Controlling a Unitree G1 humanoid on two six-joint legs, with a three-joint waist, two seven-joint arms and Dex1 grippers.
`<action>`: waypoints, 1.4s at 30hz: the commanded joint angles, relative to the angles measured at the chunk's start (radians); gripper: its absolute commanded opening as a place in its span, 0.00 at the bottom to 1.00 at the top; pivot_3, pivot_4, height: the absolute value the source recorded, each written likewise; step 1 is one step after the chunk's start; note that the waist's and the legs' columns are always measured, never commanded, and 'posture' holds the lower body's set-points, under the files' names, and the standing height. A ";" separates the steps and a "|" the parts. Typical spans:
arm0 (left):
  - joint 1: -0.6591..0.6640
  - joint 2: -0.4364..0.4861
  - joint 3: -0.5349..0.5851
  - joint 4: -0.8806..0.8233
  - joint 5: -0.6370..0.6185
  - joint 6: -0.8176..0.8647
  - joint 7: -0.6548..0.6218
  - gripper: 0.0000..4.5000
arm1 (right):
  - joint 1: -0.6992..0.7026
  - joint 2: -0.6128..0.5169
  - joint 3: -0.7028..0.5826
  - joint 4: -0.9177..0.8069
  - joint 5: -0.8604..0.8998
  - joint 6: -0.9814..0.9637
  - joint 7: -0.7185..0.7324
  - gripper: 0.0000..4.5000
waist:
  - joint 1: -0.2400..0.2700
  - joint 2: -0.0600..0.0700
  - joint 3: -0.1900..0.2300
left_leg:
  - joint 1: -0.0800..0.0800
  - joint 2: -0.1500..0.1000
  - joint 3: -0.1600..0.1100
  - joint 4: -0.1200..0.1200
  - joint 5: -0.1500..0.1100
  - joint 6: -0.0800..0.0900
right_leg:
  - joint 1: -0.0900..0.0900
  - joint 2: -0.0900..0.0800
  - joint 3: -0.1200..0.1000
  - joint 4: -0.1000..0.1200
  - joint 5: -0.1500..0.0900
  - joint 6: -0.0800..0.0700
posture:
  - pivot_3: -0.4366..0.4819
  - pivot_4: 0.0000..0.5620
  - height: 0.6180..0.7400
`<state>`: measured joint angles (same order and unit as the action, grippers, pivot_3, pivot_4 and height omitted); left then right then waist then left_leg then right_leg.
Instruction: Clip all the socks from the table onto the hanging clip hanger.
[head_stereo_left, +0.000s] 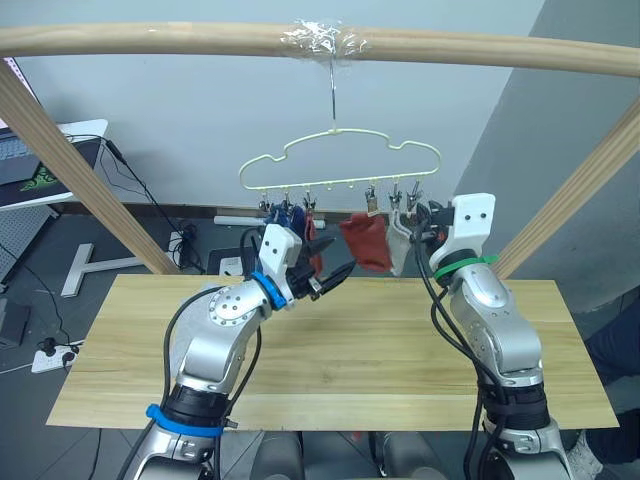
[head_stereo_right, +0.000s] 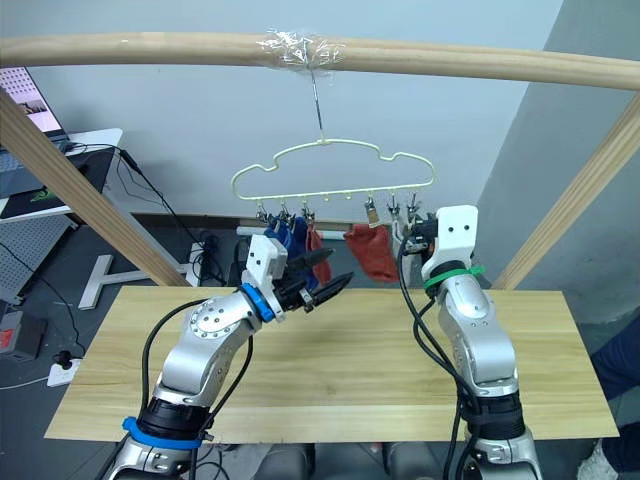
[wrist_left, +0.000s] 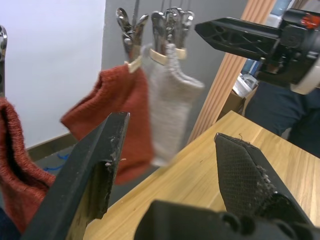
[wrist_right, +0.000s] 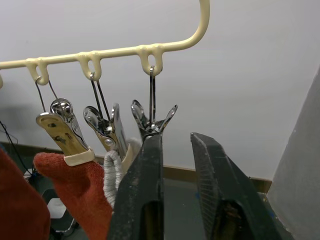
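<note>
The pale yellow clip hanger (head_stereo_left: 340, 158) hangs by its hook from the rail above the far edge of the table (head_stereo_left: 380, 345). Clipped to it are a blue sock (head_stereo_left: 284, 216), a rust red sock (head_stereo_left: 313, 240), a second rust red sock (head_stereo_left: 368, 242) and a light grey sock (head_stereo_left: 400, 250). My left gripper (head_stereo_left: 335, 275) is open and empty, held above the table just below and in front of the left socks. Raised to the hanger's right end, my right gripper (wrist_right: 176, 140) is open by a narrow gap, its fingertips just under the last metal clip (wrist_right: 152, 120), nothing between them.
A thick wooden rail (head_stereo_left: 150, 40) crosses overhead, carried by slanted wooden posts at the left (head_stereo_left: 80, 170) and right (head_stereo_left: 585, 185). A white desk with a laptop (head_stereo_left: 40, 160) stands at the far left, with cables and a power strip (head_stereo_left: 55, 355) on the floor.
</note>
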<state>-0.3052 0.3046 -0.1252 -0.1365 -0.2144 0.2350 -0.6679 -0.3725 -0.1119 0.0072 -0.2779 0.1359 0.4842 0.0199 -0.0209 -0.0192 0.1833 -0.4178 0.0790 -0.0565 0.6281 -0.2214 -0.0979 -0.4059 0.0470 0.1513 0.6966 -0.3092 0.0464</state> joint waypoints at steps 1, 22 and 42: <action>-0.003 0.004 0.001 -0.048 -0.007 -0.005 0.002 0.70 | -0.033 0.016 -0.020 0.015 -0.004 -0.040 -0.006 0.19 | 0.001 0.000 0.000 | 0.000 0.000 0.000 0.000 0.000 0.000 | 0.000 0.000 0.000 0.000 0.000 0.000 | 0.61 0.29 1.00; -0.026 0.005 0.001 -0.034 -0.003 -0.014 0.005 0.70 | -0.041 0.059 -0.030 0.047 -0.014 -0.050 -0.014 0.19 | 0.007 0.000 0.000 | 0.000 0.000 0.000 0.000 0.000 0.000 | 0.000 0.000 0.000 0.000 0.000 0.000 | 0.62 0.30 1.00; -0.033 -0.002 0.001 -0.023 -0.002 -0.023 0.013 0.70 | -0.049 0.075 -0.029 0.047 -0.025 -0.050 -0.014 0.38 | 0.020 0.000 0.000 | 0.000 0.000 0.000 0.000 0.000 0.000 | 0.000 0.000 0.000 0.000 0.000 0.000 | 0.62 0.29 1.00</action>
<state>-0.3260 0.3073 -0.1244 -0.1469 -0.2141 0.2320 -0.6568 -0.4050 -0.0399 -0.0160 -0.2069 0.1112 0.4558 0.0105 -0.0008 -0.0191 0.1836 -0.4179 0.0789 -0.0563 0.6279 -0.2214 -0.0978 -0.4059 0.0470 0.1513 0.6963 -0.3093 0.0463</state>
